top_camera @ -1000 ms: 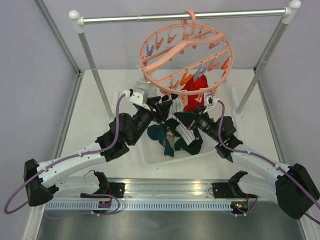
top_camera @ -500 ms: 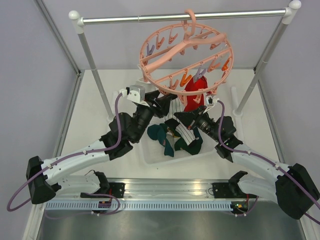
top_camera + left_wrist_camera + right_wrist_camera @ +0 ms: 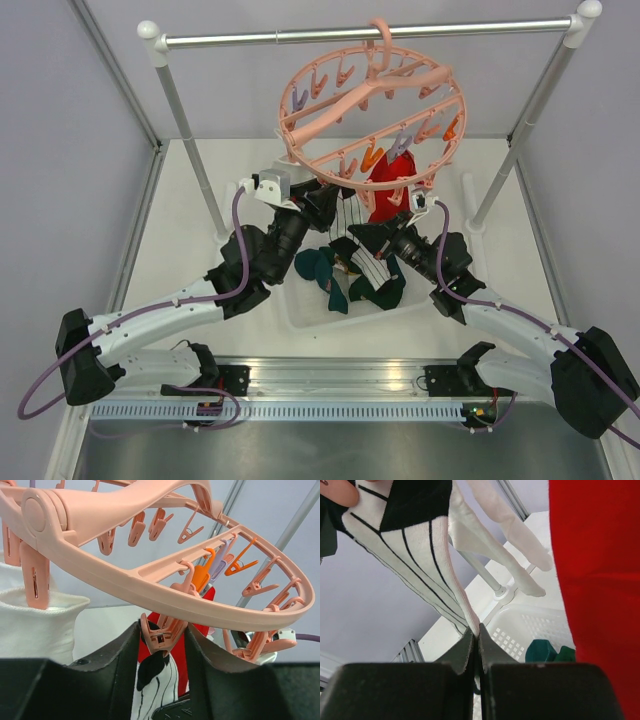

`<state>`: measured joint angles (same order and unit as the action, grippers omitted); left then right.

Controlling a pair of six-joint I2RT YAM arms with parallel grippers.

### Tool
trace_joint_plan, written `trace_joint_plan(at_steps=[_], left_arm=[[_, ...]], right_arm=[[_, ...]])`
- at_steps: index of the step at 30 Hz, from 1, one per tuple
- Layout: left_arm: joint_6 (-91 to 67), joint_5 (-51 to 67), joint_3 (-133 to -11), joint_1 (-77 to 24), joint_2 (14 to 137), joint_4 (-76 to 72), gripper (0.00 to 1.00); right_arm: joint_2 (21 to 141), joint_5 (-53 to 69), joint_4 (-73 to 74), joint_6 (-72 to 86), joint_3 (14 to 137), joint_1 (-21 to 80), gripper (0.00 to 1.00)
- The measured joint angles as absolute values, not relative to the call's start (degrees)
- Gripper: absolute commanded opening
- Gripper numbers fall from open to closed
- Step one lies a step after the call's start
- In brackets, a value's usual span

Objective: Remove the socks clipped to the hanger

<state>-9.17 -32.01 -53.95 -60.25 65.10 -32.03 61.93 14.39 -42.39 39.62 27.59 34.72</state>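
The salmon-pink ring hanger (image 3: pixel 372 110) hangs by its hook from the rail. A white sock with thin black stripes (image 3: pixel 350 215) and a red sock (image 3: pixel 385 185) dangle from its near clips. My left gripper (image 3: pixel 322 203) is up under the ring, and its fingers press both sides of the pink clip (image 3: pixel 161 635) that bites the striped sock's black toe (image 3: pixel 150 672). My right gripper (image 3: pixel 475 632) is shut on the lower edge of that striped sock (image 3: pixel 405 540), with the red sock (image 3: pixel 595 580) hanging just to its right.
A white perforated tray (image 3: pixel 300 310) lies below the hanger with several dark teal socks (image 3: pixel 325 270) in it. The silver rail (image 3: pixel 300 37) and its two slanted posts frame the space. A plain white sock (image 3: pixel 40 620) hangs at the left of the ring.
My left gripper has risen to the clip, and its fingers have narrowed onto it. The right gripper has held still on the striped sock.
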Motion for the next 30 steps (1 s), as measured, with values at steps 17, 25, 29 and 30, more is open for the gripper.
trace_joint_plan(at_steps=[17,25,29,30], left_arm=[[-8.23,-31.79,-53.95,-60.25,65.10,-32.80,0.02],[-8.21,-31.44,-53.95,-60.25,65.10,-32.69,0.02],[-8.21,-31.40,-54.11,-60.25,65.14,-32.49,0.02],[-8.21,-31.40,-54.24,-60.25,65.21,-32.32,0.02]], right_arm=[[60.27,13.13,-40.82,38.94,27.51,34.72,0.01],[55.94,10.52,-37.12,36.86,24.27,34.72,0.01],[54.57,9.52,-34.57,35.86,22.46,34.72,0.01],[54.43,9.15,-33.91,35.55,22.35,34.72,0.01]])
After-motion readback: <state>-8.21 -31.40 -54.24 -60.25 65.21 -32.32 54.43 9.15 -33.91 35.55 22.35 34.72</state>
